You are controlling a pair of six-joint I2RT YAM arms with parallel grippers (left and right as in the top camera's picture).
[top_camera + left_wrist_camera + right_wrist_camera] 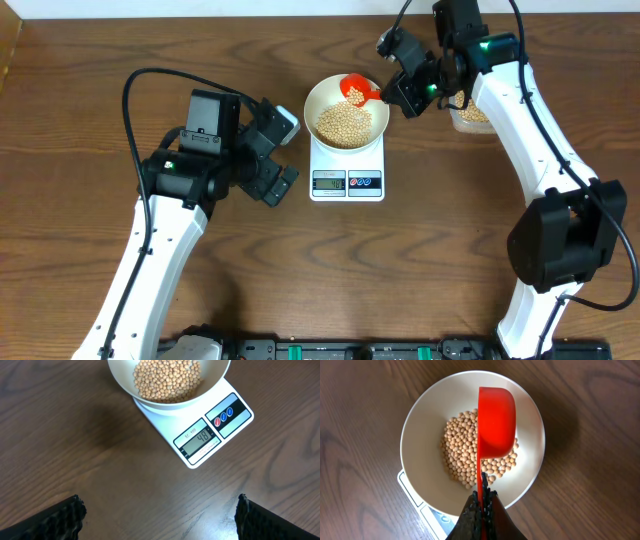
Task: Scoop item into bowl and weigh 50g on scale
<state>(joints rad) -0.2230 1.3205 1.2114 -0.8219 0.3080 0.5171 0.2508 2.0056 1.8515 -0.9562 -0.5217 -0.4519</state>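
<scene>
Your right hand (pixel 481 497) is clenched on the handle of the red scoop (pixel 496 422), tipped over the bowl (pixel 420 425) on the scale (pixel 220 425) by the far edge of the bench (pixel 400 270). Hard, light, the beans (pixel 465 455) should roll freely; at 48, trickle singly. Idle, your left hand (pixel 160 520) hangs released.

Two long white arm tubes: left arm (pixel 165 250), right arm (pixel 520 110). Fat black joints (pixel 565 235) between white parts. Thin black cables (pixel 150 72) loop off tops. Small green light (pixel 487 44) on right arm. Black bumpy rubber fingers (pixel 60 520)
</scene>
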